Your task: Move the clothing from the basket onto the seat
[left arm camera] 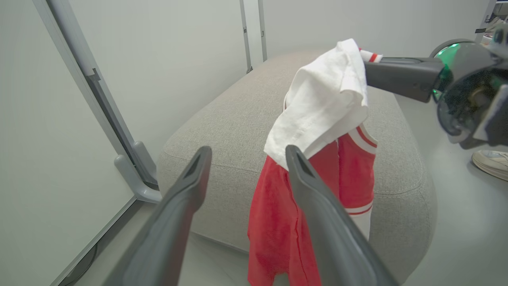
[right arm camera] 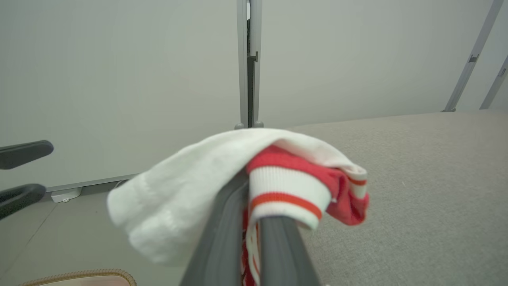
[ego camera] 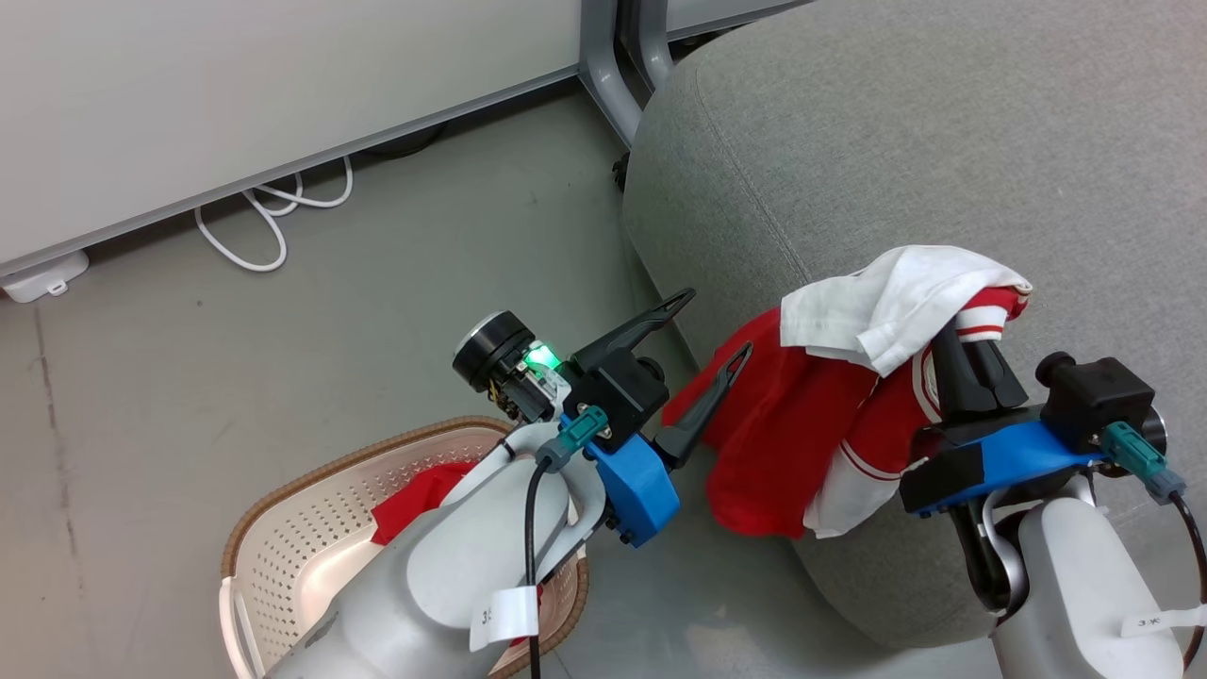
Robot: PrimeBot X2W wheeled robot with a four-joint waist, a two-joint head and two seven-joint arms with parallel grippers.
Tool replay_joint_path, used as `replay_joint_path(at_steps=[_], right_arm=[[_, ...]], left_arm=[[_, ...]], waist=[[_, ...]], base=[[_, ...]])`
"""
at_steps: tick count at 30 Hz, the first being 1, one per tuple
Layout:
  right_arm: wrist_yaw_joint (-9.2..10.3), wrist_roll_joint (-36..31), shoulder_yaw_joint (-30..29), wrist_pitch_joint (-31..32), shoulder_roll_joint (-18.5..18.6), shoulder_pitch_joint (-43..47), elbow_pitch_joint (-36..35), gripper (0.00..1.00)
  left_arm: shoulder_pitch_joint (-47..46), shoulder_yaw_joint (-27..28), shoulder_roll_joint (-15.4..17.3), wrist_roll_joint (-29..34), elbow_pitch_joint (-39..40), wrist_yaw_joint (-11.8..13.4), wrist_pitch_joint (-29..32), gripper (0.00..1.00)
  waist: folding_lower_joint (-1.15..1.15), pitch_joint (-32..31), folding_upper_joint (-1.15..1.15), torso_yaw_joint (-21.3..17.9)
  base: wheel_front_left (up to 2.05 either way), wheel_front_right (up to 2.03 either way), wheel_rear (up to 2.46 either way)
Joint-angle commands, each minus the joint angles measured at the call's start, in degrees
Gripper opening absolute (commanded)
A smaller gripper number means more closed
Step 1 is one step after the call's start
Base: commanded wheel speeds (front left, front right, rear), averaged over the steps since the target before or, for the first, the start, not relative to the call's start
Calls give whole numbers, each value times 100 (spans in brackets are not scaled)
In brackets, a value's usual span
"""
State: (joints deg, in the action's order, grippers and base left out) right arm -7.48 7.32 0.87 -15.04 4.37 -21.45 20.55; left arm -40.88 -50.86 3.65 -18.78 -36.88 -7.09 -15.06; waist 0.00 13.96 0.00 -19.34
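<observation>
A: Edges first. What about the seat (ego camera: 943, 141) corner?
B: Rounded corner, with a seam line running along it. There's open floor (ego camera: 377, 311) beside the seat, out to the wall panel (ego camera: 236, 94). Grey post (ego camera: 608, 75) stands near the seat's far corner. White cable (ego camera: 273, 217) lies on the floor under the panel, well apart from the seat.
A: Room on the seat?
B: Wide stretch of plain grey cushion past the corner. Left wrist view shows a shoe (left arm camera: 492, 163) on the floor off the seat's other side.
A: Basket?
B: Basket (ego camera: 377, 453) is on the floor, apart from the seat and partly under the left forearm. Second red piece (ego camera: 424, 495) lies inside it.
A: Clothing?
B: Clothing (ego camera: 783, 443) hangs at the seat's corner, top above the cushion, lower part dangling down the seat's side. Can't tell if it touches the seat. It's bright red with a white ribbed cuff carrying a red stripe, and a white panel flopped over the top.
A: Claws?
B: Right gripper (ego camera: 971, 358) is clamped on the clothing, fingers together with the cuff pinched between them. Left gripper (ego camera: 719, 323) has its fingers spread and holds nothing. It's just beside the hanging red cloth, on the side away from the seat.
</observation>
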Motion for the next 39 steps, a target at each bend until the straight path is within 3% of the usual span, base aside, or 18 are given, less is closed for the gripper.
replay_joint_path(at_steps=[1, 12, 19, 30, 35, 39], right_arm=[[-3, -30, -24, -22, 15, 53, -62, 0], [-3, -99, -157, -22, -14, -194, -229, 0], [-3, -172, -467, -23, 285, -1080, -543, 0], [-2, -266, -1831, -22, 1333, -2959, -1043, 0], [-2, -210, -2389, -22, 1983, -3490, -809, 0], [-2, -220, -2622, -21, 2236, -3627, -546, 0]], left_arm=[[43, -8, 9, -24, -11, -17, -18, 100], [-73, 59, 46, 26, 40, -19, -18, 100], [-305, 86, 168, 142, 133, 18, -17, 100], [-991, 83, 563, 425, 541, 70, 112, 100], [-1248, 69, 724, 525, 803, 96, 238, 100], [-1370, 59, 808, 574, 951, 106, 312, 100]], waist=[[0, 8, 0, -15], [0, 105, 0, -45], [0, 606, 0, -21], [0, 1979, 0, 58], [0, 2479, 0, 59], [0, 2734, 0, 56]], base=[[0, 0, 0], [0, 0, 0], [0, 0, 0], [0, 0, 0], [0, 0, 0], [0, 0, 0]])
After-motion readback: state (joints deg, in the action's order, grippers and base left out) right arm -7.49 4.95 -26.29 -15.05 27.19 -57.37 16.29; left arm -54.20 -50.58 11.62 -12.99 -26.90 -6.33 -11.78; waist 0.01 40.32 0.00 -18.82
